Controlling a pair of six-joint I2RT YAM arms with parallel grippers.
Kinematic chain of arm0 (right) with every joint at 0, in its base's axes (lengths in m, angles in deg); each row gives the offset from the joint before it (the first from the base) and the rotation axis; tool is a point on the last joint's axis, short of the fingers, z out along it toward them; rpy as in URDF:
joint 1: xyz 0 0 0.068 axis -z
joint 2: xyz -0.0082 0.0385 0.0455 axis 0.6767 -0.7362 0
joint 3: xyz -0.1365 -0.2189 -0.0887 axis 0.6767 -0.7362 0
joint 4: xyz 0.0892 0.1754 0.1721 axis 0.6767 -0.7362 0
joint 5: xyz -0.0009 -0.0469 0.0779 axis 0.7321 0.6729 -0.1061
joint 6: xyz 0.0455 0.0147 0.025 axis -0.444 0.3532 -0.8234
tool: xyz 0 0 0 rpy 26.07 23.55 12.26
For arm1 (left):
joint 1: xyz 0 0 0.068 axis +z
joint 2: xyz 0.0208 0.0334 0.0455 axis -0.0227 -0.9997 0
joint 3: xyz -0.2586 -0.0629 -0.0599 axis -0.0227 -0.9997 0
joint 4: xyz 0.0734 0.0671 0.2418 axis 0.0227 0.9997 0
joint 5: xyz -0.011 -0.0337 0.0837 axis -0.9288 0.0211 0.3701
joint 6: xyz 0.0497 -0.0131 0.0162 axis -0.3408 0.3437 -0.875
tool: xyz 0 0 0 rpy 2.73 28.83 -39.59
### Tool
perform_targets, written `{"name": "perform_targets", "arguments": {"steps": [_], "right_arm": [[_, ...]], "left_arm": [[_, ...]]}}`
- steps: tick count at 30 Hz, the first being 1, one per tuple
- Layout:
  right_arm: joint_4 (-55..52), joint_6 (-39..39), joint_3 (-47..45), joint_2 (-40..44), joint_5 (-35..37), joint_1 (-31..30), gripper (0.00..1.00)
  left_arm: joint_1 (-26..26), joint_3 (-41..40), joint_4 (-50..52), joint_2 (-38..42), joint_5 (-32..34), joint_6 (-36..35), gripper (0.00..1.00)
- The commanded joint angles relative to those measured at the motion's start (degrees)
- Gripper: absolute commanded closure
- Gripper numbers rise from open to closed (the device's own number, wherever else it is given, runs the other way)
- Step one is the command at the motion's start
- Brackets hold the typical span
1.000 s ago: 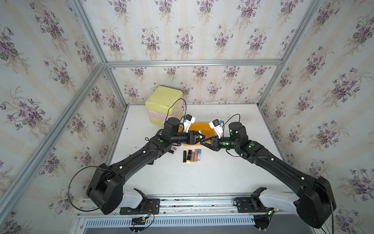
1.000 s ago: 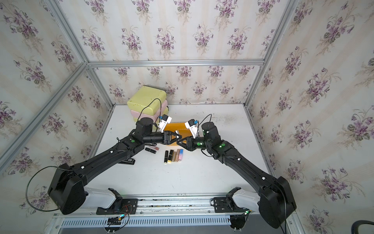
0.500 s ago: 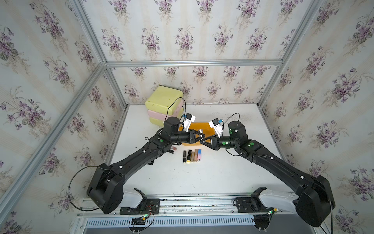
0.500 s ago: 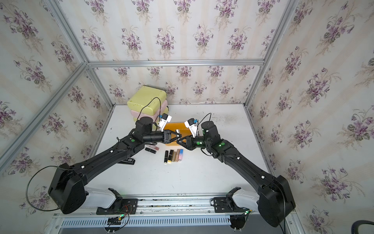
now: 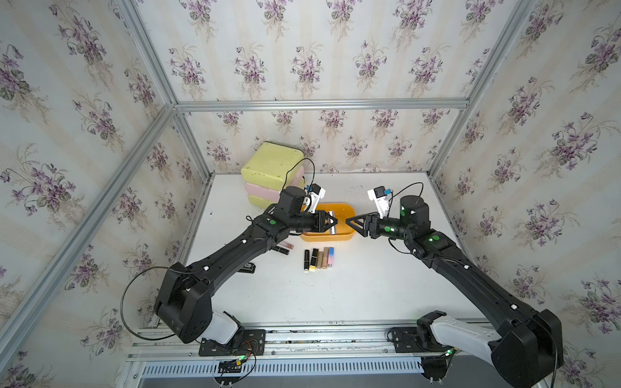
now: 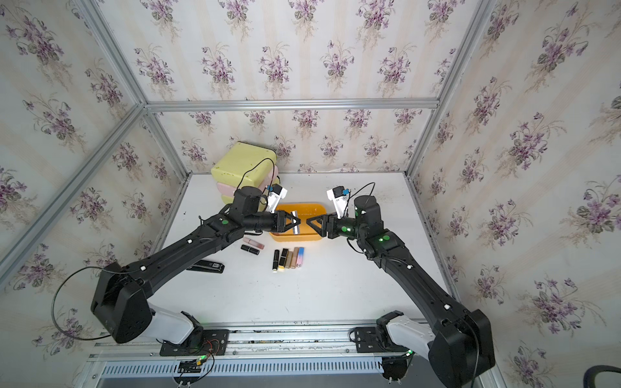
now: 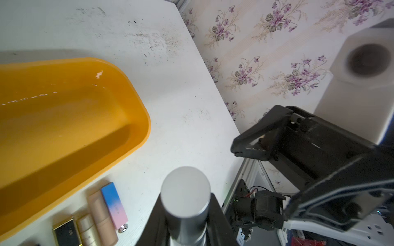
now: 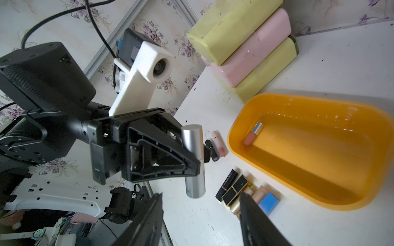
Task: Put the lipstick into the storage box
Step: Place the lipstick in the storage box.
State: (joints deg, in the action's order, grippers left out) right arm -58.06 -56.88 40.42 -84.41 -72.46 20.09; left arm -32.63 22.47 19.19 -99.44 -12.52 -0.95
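my left gripper (image 5: 331, 222) over storage box (image 5: 349, 212) — my right gripper (image 5: 351, 223) at its right end | lipstick row (image 5: 319, 258) before box | stacked boxes (image 5: 268, 176) behind-left

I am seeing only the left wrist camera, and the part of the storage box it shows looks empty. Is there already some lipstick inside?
Observer: Yes. The right wrist view shows one pink tube with a silver cap lying in the storage box, close to an end wall.
Operator: Is the right gripper holding something?
Observer: No. The right gripper is open. Its fingers stand apart with nothing between them.
Operator: Are there other lipsticks outside the box that I cannot see?
Observer: Two more. A black lipstick and a pink lipstick lie side by side next to the left arm.
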Motion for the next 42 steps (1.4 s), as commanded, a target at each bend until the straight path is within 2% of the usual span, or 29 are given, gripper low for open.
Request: {"name": "perform_targets", "arguments": {"steps": [1,8,18,33,42], "right_arm": [[-1.99,0.26,-0.64,0.94,1.18,1.28,0.39],[-6.75,1.45,-0.66,0.44,7.62,1.32,0.38],[-7.03,2.45,-2.68,-2.50,6.49,1.14,0.37],[-3.73,4.97,-4.38,-5.16,4.51,-0.18,0.35],[-4.84,5.72,-3.52,-6.53,6.24,-1.65,0.35]], "left_arm": [[0.18,5.08,12.42,-3.89,8.57,-6.22,0.90],[0.95,15.08,19.33,-15.56,14.01,-9.27,0.90],[2.18,25.51,23.04,-29.20,14.87,-9.51,0.89],[5.00,28.90,28.01,-36.13,17.49,-9.79,0.89],[5.63,31.27,30.69,-38.76,18.44,-10.51,0.82]]}}
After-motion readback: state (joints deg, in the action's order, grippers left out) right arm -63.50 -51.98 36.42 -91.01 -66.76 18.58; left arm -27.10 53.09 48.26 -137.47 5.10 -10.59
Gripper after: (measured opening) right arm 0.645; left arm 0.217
